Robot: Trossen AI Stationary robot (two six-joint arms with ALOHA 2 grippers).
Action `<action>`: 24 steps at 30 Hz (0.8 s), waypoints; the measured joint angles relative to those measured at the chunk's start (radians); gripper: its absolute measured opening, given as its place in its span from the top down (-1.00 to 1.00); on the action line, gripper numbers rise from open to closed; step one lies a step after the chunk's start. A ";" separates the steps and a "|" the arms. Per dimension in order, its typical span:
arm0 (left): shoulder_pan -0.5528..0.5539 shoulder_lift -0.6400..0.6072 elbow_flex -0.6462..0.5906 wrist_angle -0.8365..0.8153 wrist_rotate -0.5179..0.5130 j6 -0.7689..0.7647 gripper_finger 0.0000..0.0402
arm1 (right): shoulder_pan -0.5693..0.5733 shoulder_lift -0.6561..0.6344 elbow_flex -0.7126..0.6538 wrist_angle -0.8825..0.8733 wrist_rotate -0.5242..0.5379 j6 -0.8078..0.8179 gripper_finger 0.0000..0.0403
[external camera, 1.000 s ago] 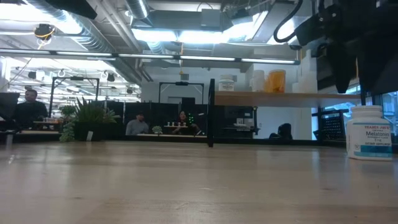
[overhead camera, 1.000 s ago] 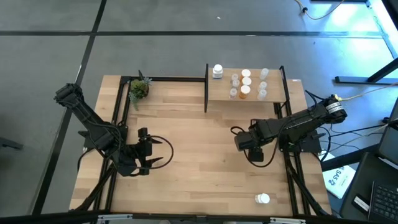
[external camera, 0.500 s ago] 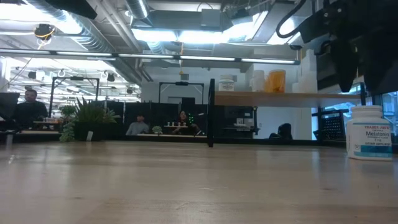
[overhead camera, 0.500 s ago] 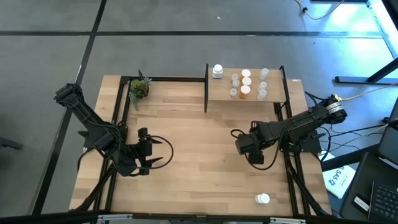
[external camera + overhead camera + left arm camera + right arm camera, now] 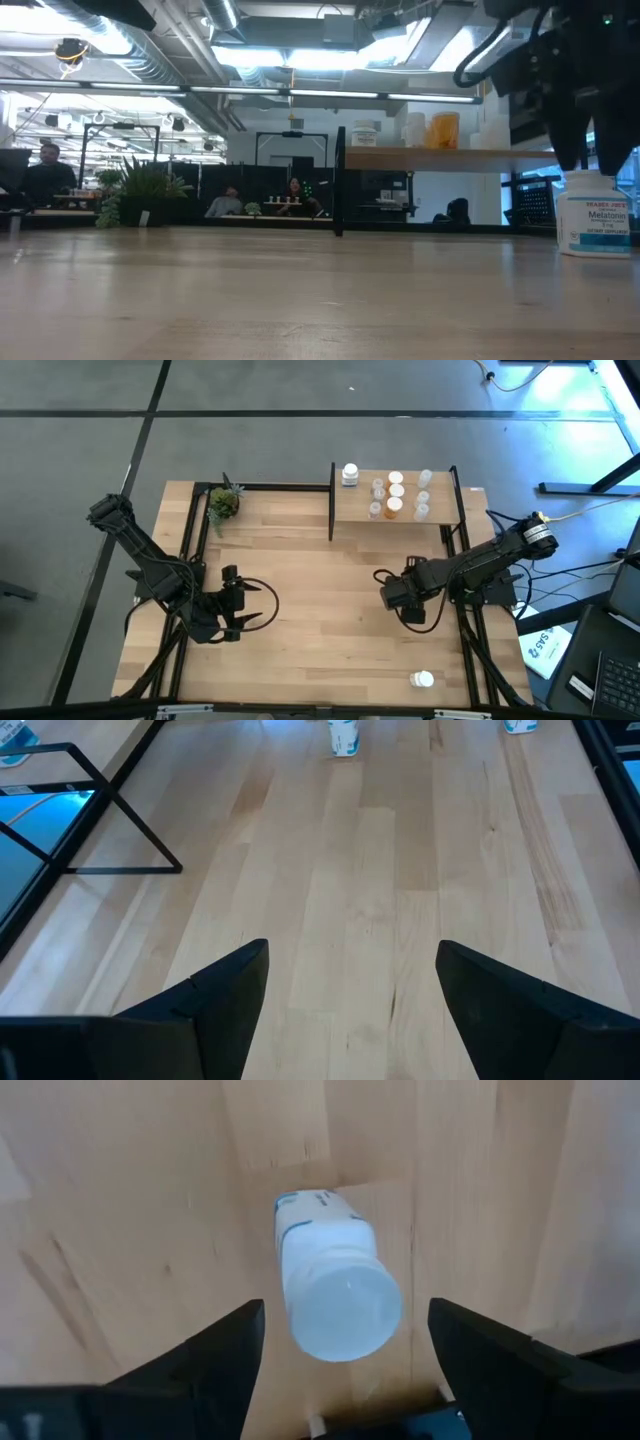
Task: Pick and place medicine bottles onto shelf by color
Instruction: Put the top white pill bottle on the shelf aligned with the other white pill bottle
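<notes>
Legible text appears on one item only. In the low view, a white medicine bottle (image 5: 594, 213) standing on the tabletop (image 5: 300, 300) carries a white label with blue print; the word "Melatonin" reads clearly in the largest type. Smaller lines sit above and below it (the upper one appears to be a brand line, but its letters cannot be made out with confidence). In the high view, a white sheet (image 5: 545, 647) lying off the table's right side bears dark printed characters too small to read. The labels on the remaining bottles are not legible in any view.
</notes>
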 joint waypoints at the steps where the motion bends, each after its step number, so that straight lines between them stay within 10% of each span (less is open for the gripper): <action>1: 0.000 0.000 0.000 0.000 0.000 0.000 -0.41 | 0.000 0.000 -0.006 0.003 0.000 0.000 -0.41; 24: 0.000 0.000 0.000 0.000 0.000 0.000 -0.41 | -0.003 0.000 -0.129 0.182 0.000 -0.002 -0.24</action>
